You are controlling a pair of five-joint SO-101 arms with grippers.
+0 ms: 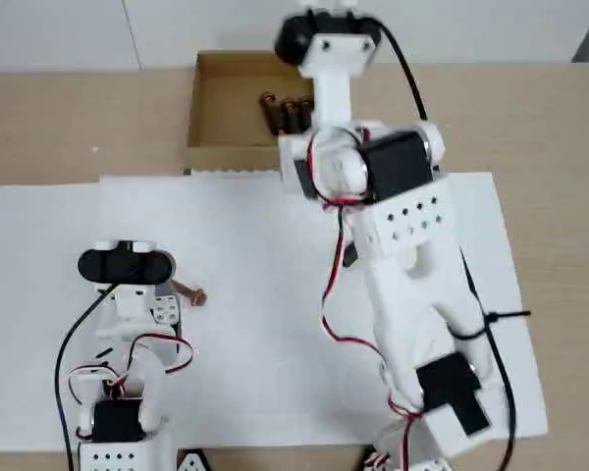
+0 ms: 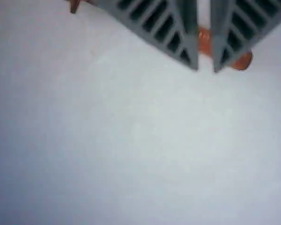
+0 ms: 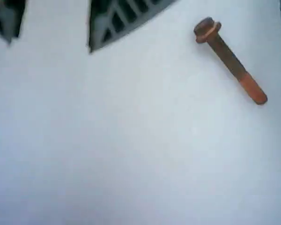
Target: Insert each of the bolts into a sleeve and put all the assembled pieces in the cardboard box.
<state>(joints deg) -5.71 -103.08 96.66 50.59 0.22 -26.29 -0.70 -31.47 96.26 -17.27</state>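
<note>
Left end effector [image 2: 205, 68]: jaws drawn almost together with a thin slit between the tips, nothing seen clamped. A copper-coloured bolt [image 2: 243, 61] lies on the white paper sheet [image 2: 131, 140] just behind the tips. Right end effector [image 3: 49, 44]: jaws spread wide, holding nothing. A flanged bolt [image 3: 229, 58] lies flat on the paper, apart from them. Cardboard box [image 1: 204, 98]: stands on the surface [image 1: 550, 118] at the sheet's far edge, with a row of assembled pieces [image 1: 285, 115] inside.
</note>
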